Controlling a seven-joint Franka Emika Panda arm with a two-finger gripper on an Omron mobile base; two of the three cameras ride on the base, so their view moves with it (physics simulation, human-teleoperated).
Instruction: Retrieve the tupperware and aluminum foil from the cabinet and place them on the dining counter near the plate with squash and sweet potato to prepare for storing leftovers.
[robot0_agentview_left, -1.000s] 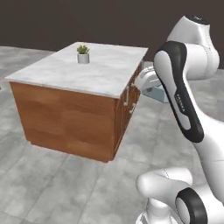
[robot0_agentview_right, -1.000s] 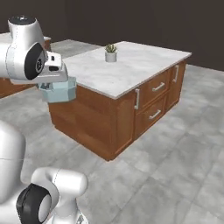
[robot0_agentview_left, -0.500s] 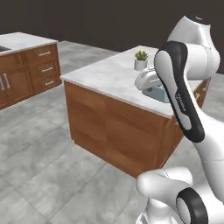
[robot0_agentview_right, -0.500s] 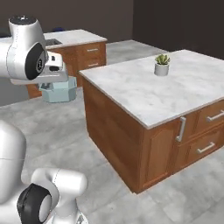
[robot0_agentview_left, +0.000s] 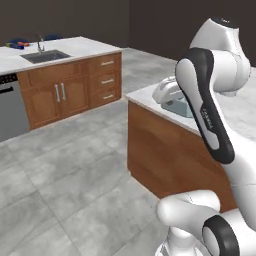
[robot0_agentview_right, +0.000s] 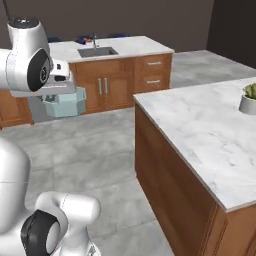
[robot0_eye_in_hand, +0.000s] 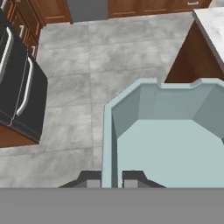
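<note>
My base has swung round: the dining counter (robot0_agentview_right: 131, 46) with its sink now sits ahead. My gripper (robot0_eye_in_hand: 111, 178) is clamped on the tupperware (robot0_eye_in_hand: 175, 144) wall, carried above the floor (robot0_eye_in_hand: 87, 65).

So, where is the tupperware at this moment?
The tupperware is held in the air by the shut gripper, which pinches its wall; in the right base view it hangs above the grey floor, left of the marble island.

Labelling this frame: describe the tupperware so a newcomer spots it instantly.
Start at the white arm over the grey tile floor. The gripper at its end is pinched on one wall of the tupperware, a shallow, lidless pale blue-grey tub, the one pale blue thing among brown cabinets.
</note>
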